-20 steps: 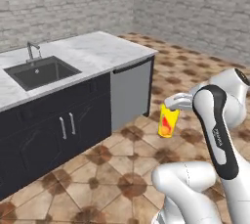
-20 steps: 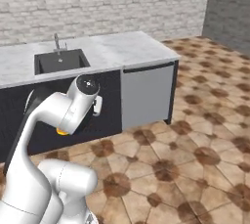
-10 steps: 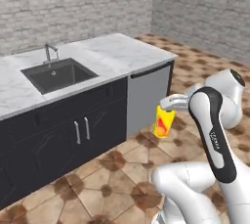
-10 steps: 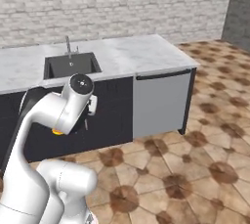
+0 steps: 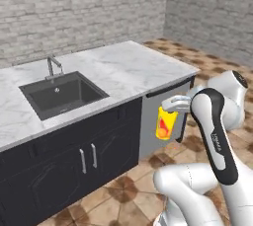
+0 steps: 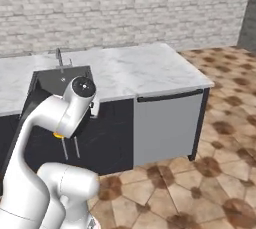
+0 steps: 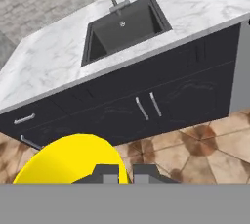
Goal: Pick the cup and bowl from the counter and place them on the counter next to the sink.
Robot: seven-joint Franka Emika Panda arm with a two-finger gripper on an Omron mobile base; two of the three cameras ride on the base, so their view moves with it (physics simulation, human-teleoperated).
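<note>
Pinching: fingers point(image 5: 170, 106) clamp cup point(image 5: 165, 123) rim | cup: yellow tumbler (red-orange swirls), hanging upright

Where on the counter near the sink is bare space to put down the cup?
The counter has a wide bare patch between the sink and its end above the grey appliance. A narrower bare strip lies on the sink's other side. Behind the basin, the faucet crowds the edge. The gripper holds the cup.
</note>
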